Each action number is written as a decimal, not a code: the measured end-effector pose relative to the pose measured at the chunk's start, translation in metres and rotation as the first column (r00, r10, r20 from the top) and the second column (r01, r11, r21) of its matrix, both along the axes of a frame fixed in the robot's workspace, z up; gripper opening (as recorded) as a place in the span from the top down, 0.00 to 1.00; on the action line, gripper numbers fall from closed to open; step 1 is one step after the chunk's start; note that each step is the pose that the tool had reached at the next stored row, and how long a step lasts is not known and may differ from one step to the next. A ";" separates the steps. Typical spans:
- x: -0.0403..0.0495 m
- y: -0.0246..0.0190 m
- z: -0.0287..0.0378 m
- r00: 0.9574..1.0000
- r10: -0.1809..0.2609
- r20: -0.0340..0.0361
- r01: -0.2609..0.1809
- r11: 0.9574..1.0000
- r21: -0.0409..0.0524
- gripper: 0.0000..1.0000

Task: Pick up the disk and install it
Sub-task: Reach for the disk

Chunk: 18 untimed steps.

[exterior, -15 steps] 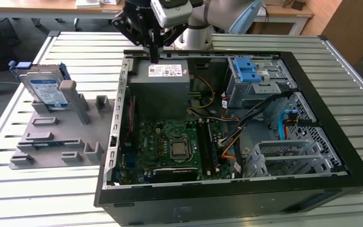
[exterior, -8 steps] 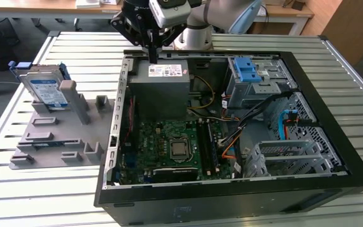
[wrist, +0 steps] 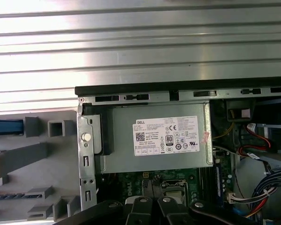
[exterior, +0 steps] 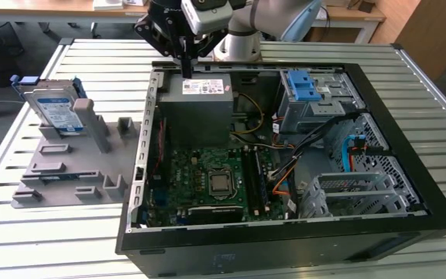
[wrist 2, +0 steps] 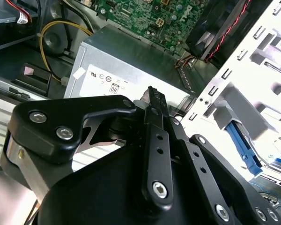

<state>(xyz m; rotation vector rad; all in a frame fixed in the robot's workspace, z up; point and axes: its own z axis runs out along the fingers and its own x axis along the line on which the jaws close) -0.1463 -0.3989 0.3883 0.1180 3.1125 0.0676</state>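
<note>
Disk (exterior: 58, 113) upright, exterior view's left

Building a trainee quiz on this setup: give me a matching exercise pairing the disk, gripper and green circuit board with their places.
1 disk
2 gripper
3 green circuit board

A above the power supply box
B lying flat in the computer case
C standing in the grey fixture

Pairs: 1-C, 2-A, 3-B
</note>
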 end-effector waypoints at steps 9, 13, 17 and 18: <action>-0.0026 0.0000 -0.0004 1.000 0.000 0.000 0.000 1.000 0.000 0.89; -0.0036 0.0000 -0.0006 1.000 0.000 0.000 0.000 1.000 0.000 0.89; -0.0046 0.0000 -0.0009 1.000 0.000 0.000 0.000 1.000 0.000 0.89; -0.0048 0.0000 -0.0009 1.000 0.000 0.000 0.000 1.000 0.000 0.89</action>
